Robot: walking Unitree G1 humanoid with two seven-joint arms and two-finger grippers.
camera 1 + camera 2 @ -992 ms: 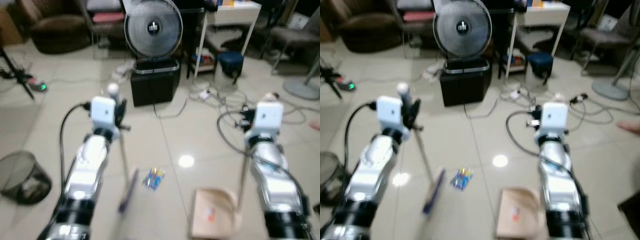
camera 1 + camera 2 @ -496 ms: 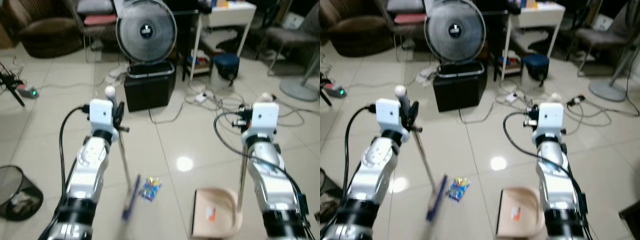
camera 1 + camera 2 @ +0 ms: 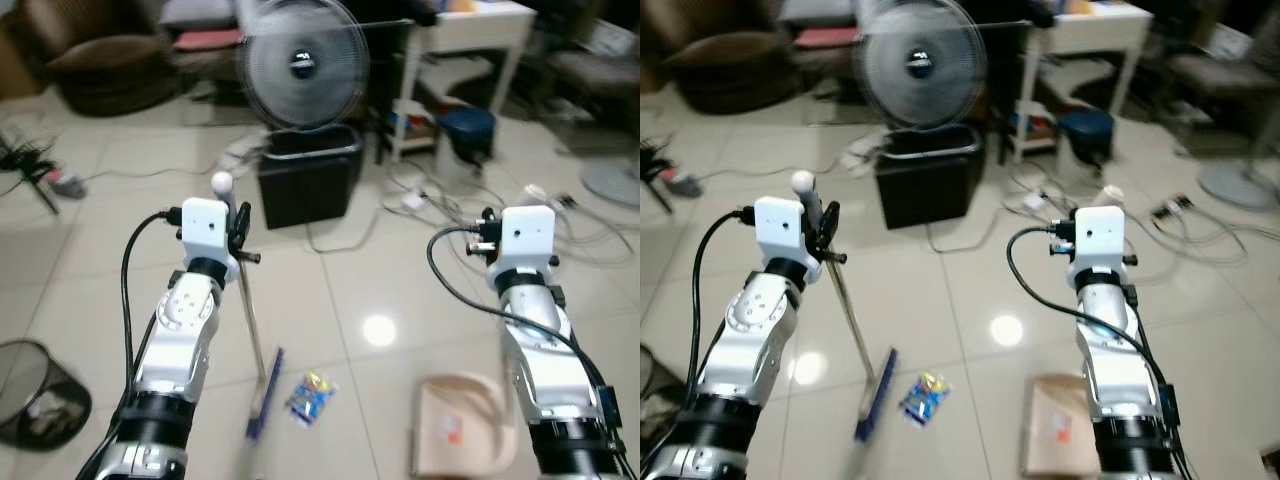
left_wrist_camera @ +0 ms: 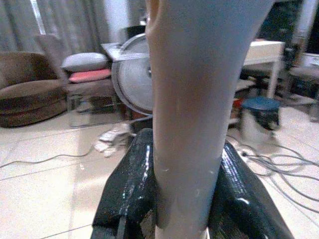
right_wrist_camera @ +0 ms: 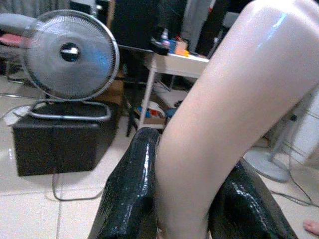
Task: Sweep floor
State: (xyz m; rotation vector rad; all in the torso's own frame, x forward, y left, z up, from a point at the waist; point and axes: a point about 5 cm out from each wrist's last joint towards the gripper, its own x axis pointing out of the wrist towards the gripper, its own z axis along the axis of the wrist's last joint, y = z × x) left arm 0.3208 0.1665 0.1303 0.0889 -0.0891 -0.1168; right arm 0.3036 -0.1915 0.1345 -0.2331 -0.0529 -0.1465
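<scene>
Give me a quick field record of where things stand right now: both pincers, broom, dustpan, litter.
left pincer: shut on the broom handle
right pincer: shut on the dustpan handle
broom: purple head on the floor tiles, pole slanting up to the left pincer
dustpan: beige, on the floor in front of the right arm, a small orange scrap in it
litter: colourful wrapper on the tile, just right of the broom head, left of the dustpan, apart from it
mesh bin: far left on the floor

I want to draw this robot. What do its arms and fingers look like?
Both arms are shiny silver tubes with black bands near the bottom. Each wrist carries a white boxy block with a black cable looping out. The left gripper and right gripper each have two glossy black fingers.
</scene>
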